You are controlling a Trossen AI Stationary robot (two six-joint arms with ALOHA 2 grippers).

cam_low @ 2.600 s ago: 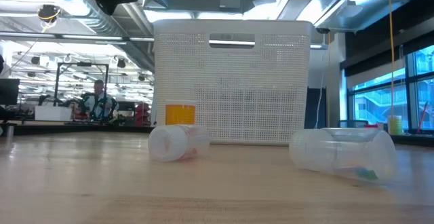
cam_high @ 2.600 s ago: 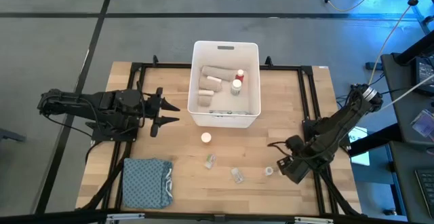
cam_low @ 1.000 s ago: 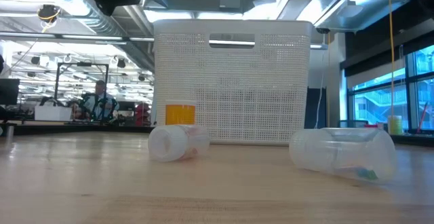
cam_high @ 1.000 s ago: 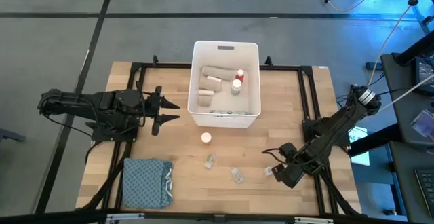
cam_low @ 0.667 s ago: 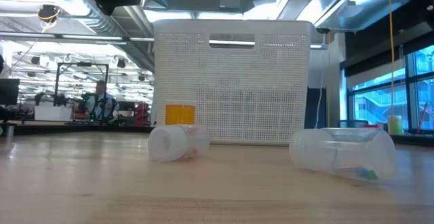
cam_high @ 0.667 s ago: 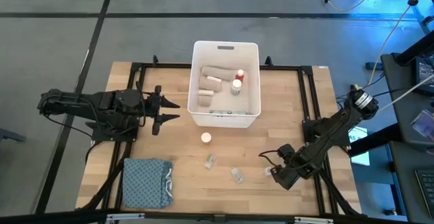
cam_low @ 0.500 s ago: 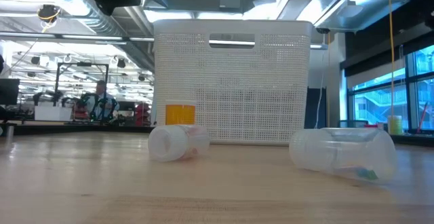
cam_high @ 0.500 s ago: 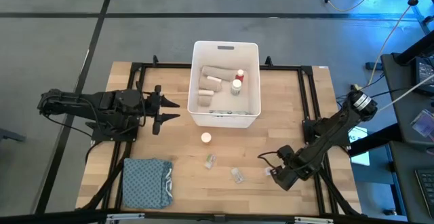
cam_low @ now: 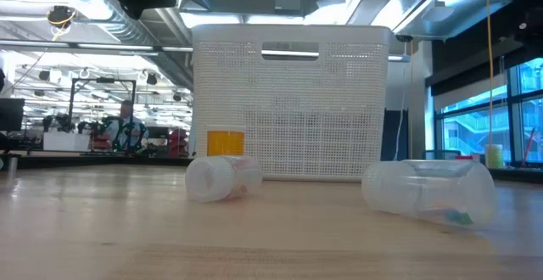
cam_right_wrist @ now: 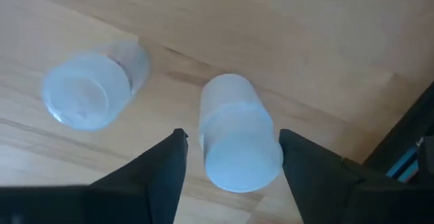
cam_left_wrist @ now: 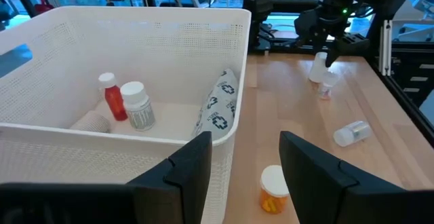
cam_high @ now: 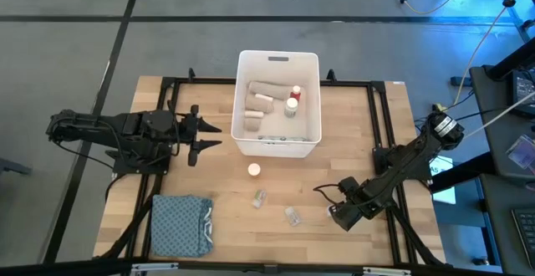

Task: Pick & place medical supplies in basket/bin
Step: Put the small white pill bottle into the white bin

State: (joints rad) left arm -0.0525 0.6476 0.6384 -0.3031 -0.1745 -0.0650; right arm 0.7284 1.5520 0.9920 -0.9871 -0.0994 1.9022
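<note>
The white basket (cam_high: 278,140) stands at the table's far middle and holds beige bandage rolls (cam_high: 261,91), a white-capped red bottle (cam_left_wrist: 112,102), a white bottle (cam_left_wrist: 139,106) and a dotted packet (cam_left_wrist: 220,105). An orange pill bottle (cam_high: 253,170) and two clear vials (cam_high: 259,198) (cam_high: 292,216) lie on the wood in front of it. My right gripper (cam_high: 337,214) points down over a third clear vial (cam_right_wrist: 239,137); its open fingers (cam_right_wrist: 163,173) stand on either side of it. My left gripper (cam_high: 216,139) waits open, left of the basket.
A folded blue-grey cloth (cam_high: 181,224) lies at the near left corner. A black frame (cam_high: 380,134) runs around the table top. In the right wrist view a second vial (cam_right_wrist: 95,88) lies close beside the one between the fingers. Bare wood shows between basket and vials.
My right gripper has gone a little toward the table's left edge and down, and now stands over the rightmost clear vial. The vials, the bottle and the basket have kept their places.
</note>
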